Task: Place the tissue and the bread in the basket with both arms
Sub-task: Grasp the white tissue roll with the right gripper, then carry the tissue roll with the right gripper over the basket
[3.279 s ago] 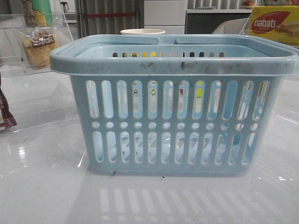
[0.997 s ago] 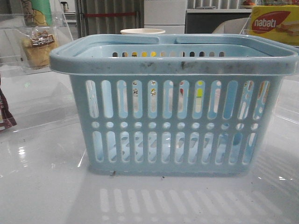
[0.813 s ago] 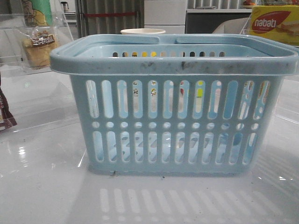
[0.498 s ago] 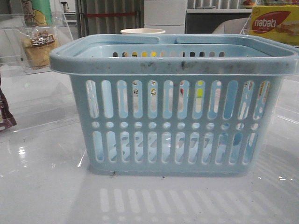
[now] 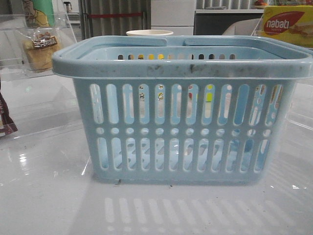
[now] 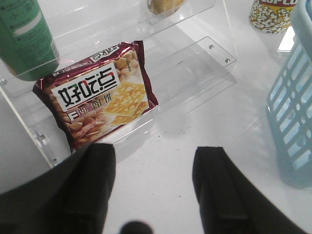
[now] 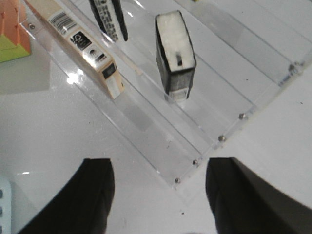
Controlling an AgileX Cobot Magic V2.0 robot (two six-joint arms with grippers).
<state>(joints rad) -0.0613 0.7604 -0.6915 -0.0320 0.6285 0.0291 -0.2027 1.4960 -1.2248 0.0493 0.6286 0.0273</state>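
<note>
Left gripper (image 6: 153, 190) hangs over the white table (image 6: 195, 122) with jaws spread and nothing between them, the maroon biscuit packet (image 6: 100, 100) on the clear acrylic rack (image 6: 204, 63) at its eleven o'clock and the basket (image 6: 295, 112) at three. Right gripper (image 7: 158, 195) is spread wide too, bare, with the black tissue (image 7: 174, 53) standing on a clear stepped rack (image 7: 209, 97) at twelve o'clock. Out front, the basket (image 5: 181, 63) fills the middle, the bread (image 5: 41, 49) back at ten o'clock.
</note>
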